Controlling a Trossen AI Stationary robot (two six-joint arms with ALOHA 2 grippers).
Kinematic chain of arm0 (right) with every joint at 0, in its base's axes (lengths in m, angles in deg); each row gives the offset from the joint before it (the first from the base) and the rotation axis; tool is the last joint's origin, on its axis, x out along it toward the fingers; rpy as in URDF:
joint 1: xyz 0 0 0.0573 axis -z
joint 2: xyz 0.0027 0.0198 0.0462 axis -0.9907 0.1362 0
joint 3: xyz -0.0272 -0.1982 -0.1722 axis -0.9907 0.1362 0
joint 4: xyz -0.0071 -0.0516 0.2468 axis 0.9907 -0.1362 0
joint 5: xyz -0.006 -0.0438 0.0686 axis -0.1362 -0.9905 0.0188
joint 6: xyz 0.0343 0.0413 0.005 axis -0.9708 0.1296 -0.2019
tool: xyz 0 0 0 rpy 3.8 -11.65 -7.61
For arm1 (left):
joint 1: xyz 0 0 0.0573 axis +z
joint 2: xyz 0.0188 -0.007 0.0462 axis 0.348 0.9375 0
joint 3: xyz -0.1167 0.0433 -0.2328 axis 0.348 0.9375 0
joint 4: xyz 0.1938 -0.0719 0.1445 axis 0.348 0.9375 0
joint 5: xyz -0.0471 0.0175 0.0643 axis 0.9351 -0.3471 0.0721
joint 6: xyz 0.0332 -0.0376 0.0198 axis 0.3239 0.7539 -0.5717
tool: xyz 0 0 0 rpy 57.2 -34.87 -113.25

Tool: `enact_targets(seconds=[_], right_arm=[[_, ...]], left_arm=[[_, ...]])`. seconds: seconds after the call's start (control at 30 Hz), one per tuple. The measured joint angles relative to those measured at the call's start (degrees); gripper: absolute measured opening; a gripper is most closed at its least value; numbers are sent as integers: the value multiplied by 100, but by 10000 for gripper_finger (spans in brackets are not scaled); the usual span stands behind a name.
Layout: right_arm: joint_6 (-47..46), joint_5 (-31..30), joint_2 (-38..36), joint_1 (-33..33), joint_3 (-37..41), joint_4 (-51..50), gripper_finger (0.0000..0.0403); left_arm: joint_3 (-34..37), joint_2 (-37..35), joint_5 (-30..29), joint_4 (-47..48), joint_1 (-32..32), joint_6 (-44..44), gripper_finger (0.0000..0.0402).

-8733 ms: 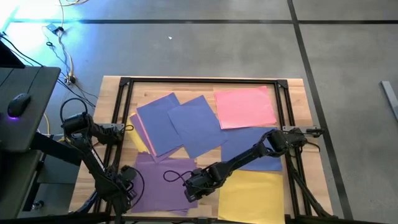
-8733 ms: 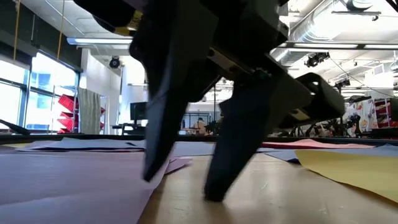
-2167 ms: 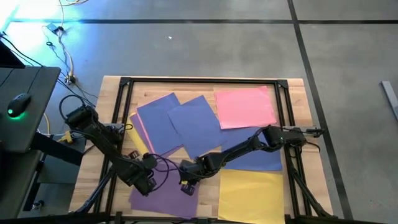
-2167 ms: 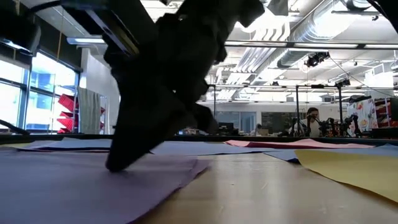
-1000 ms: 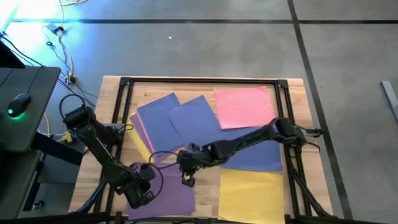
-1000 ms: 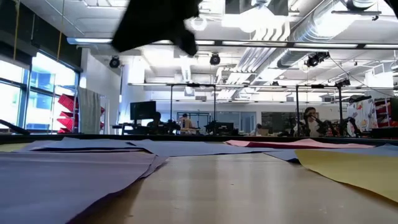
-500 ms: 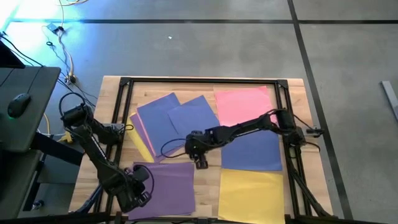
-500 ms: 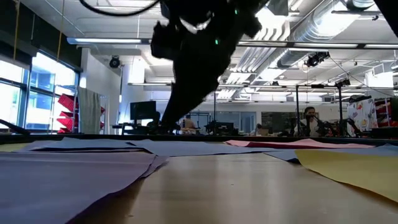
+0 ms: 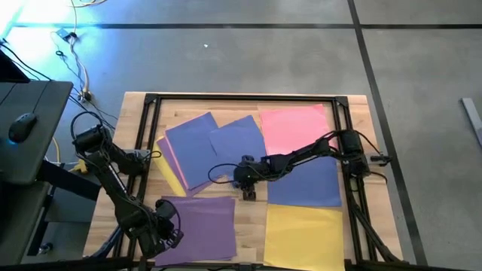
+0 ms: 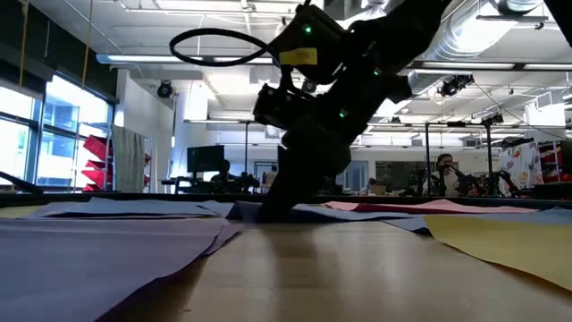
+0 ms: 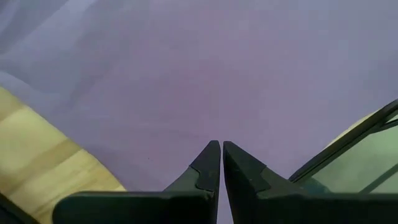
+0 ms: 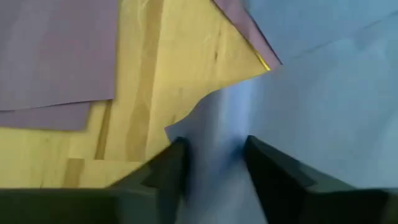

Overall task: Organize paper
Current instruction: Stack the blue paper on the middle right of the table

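Coloured paper sheets lie flat on the wooden table. A purple sheet [image 9: 199, 226] is near left and a yellow one [image 9: 305, 229] near right. A pink sheet [image 9: 294, 128] is far right, and a blue sheet [image 9: 309, 181] lies under my right arm. Two more blue sheets [image 9: 192, 147] overlap at the far left-centre. My right gripper [image 9: 248, 187] is down at the near corner of the middle blue sheet [image 9: 237, 143], open, with that paper between its fingers [image 12: 214, 168]. My left gripper [image 9: 160, 230] hangs shut over the purple sheet's left part [image 11: 205, 81]. My right gripper has its two fingertips [image 12: 177, 165] down on the middle blue sheet, just behind its near corner [image 12: 171, 132]. The fingers slant down from the table's right side [image 10: 268, 207]. They stand apart with the paper between them, and the sheet still lies on the table.
A black metal frame [image 9: 241, 98] runs around the table's working area. Edges of pink and yellow sheets [image 9: 169, 172] stick out from under the left blue sheet. Bare wood [image 9: 252, 226] shows between the purple and yellow sheets.
My right gripper has gone from low by the purple sheet's right edge toward the table's far side. It has come down onto the middle blue sheet's near corner. My left gripper has drifted slightly to the right, still shut.
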Motion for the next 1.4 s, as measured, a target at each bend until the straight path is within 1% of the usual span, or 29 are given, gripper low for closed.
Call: enact_targets(seconds=[0.07,0.1,0.13,0.2,0.27,0.37,0.43,0.53,0.6,0.73,0.83,0.9,1.0,1.07,1.17,1.23,1.3,1.4], right_arm=[[-152,-22,-39,-72,-28,-56,42],[-248,-2,-87,-102,-81,-142,21],[-333,-13,-159,-128,-146,-211,11],[-636,-85,-300,-161,-299,-404,9],[-884,-122,-511,-170,-483,-613,5],[-1264,-131,-1052,-139,-868,-689,1],[-1550,-158,-1370,-102,-1084,-872,0],[-2029,-370,-1792,-74,-1408,-1296,0],[-2527,-568,-2144,-57,-1700,-1574,0],[-3954,-956,-2809,42,-2113,-2492,0],[-5127,-1127,-3308,113,-2168,-3338,0],[-5608,-1138,-3708,135,-2179,-4108,0],[-6438,-1285,-4109,114,-2181,-6104,0],[-6971,-1367,-4217,131,-2158,-7349,0],[-7633,-1486,-4439,208,-2160,-8684,0],[-7688,-1520,-4624,319,-1988,-8625,0],[-7721,-1471,-4828,473,-1559,-8395,0],[-7598,-1183,-5128,675,-777,-8199,0]], left_arm=[[0,-74,1,57,25,2,0],[0,-135,-1,113,41,2,0],[0,-205,-10,194,63,2,0],[0,-372,-114,393,97,9,0],[2,-595,-396,596,133,1,0],[2,-1013,-1102,871,192,-22,0],[2,-1280,-1669,1001,224,-193,0],[2,-1683,-2556,1046,315,-733,0],[2,-1917,-3033,1040,382,-1200,0],[2,-2340,-3613,1036,571,-2197,0],[2,-2603,-3797,1018,736,-2955,0],[2,-2763,-3833,1024,842,-3434,0],[2,-2964,-3834,1019,993,-4040,0],[2,-3053,-3834,1016,1047,-4381,0],[2,-3128,-3884,1014,1110,-4915,0],[2,-3155,-3905,1008,1158,-5203,0],[2,-3164,-3943,1014,1237,-5420,0],[2,-3158,-3933,1012,1339,-5602,0]])
